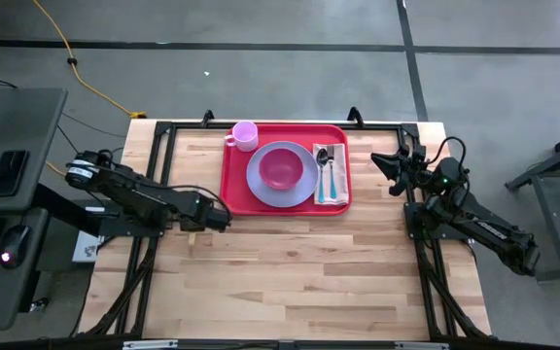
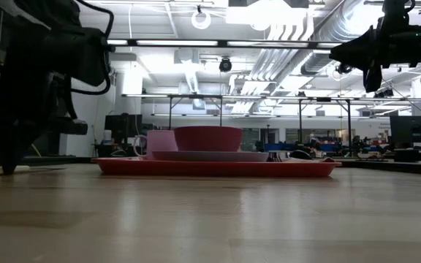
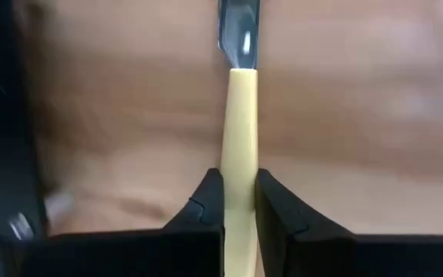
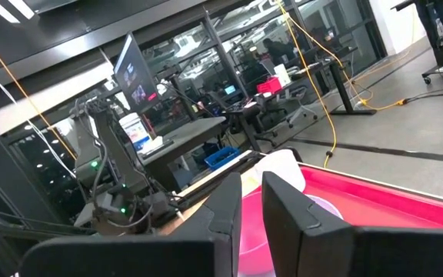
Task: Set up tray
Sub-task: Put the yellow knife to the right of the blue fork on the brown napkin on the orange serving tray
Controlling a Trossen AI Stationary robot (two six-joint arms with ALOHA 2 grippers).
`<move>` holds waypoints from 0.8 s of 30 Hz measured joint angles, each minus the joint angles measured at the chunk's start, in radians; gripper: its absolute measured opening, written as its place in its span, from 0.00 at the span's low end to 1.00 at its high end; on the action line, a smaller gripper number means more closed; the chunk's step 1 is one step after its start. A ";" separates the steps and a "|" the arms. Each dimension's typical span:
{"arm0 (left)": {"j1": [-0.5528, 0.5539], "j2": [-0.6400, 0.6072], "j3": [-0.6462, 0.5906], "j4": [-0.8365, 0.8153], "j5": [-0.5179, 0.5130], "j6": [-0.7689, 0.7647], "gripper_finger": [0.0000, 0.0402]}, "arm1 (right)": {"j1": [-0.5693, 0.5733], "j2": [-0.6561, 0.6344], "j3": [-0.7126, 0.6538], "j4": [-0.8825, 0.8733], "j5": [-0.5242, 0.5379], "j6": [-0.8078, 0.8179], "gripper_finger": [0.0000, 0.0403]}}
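Left gripper (image 3: 239, 201) pinching a knife (image 3: 239, 146).
Fingers are pressing the cream handle, lower centre of frame; red tray (image 1: 236, 199) is sitting apart.

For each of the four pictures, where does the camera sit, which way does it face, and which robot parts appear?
High view: above, facing down on table, both arms, tray.
Low view: at tabletop height, facing level across to the tray; both arms hang at upper corners.
Left wrist view: facing the tabletop; left gripper pinches a cream-handled utensil.
Right wrist view: facing across the tray into the room; right gripper nearly closed, empty.
Shared: the tray shows in high, low and right wrist views.
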 joint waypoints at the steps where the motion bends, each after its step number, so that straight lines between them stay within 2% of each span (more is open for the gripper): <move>1: -0.001 0.000 0.007 0.005 0.011 0.000 0.15 | 0.000 0.000 0.000 0.000 0.000 0.000 0.08; 6: -0.001 -0.002 0.009 0.037 0.034 0.004 0.12 | 0.000 0.000 0.000 -0.001 0.001 -0.002 0.08; 13: -0.001 -0.003 0.028 0.077 0.034 -0.002 0.14 | 0.000 0.000 0.000 -0.006 0.001 -0.003 0.08; 24: -0.001 -0.003 0.125 0.024 0.026 0.034 0.13 | 0.000 0.000 0.000 -0.007 0.001 -0.001 0.08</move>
